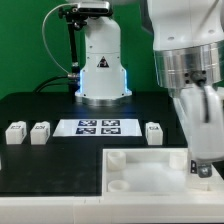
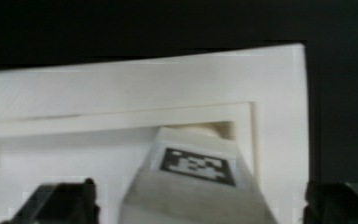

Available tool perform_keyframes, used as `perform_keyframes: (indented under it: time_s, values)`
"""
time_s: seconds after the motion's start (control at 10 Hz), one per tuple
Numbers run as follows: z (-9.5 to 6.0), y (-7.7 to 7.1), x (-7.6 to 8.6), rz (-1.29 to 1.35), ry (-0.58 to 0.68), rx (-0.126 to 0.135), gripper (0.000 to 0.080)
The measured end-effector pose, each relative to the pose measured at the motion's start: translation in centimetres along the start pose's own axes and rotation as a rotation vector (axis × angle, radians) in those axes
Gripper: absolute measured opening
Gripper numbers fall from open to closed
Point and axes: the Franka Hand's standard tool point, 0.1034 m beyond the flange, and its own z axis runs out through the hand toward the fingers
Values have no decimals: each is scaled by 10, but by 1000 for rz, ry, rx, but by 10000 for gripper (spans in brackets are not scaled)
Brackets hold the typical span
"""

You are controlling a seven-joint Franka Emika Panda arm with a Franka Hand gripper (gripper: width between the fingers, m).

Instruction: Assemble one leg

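In the exterior view the arm hangs over the near right part of the black tabletop (image 1: pixel 30 110), its tool (image 1: pixel 203 166) low over the right end of the big white panel (image 1: pixel 140 172) that lies along the near edge. Three small white legs stand in a row further back: two near the left edge (image 1: pixel 15 132) (image 1: pixel 40 131) and one (image 1: pixel 154 131) right of the marker board (image 1: pixel 98 126) in the middle. Whether the tool grips anything cannot be told from here.

In the wrist view the tool (image 2: pixel 208 205) has its fingers (image 2: pixel 60 203) spread apart, with a tagged leg (image 2: pixel 197 168) between them, standing upright in a recessed corner of the panel (image 2: pixel 140 85). No finger clearly touches it.

The leg looks like hard, light, smooth plastic, so it should not deform but may slip or twist. Its flat opposite sides, low on the body, seem the best place to pinch.
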Motion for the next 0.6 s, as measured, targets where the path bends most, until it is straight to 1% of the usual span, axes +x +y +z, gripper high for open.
perform_keyframes:
  time_s: [0.1, 0.2, 0.4, 0.5, 0.6]
  values:
    - [0, 2, -2, -143, -4, -13, 635]
    - [0, 2, -2, -312, 1, -15, 635]
    - [0, 1, 0, -529, 2, -15, 649]
    - [-1, 1, -1, -665, 22, -22, 649]
    - [-4, -2, -5, -852, 85, -46, 649]
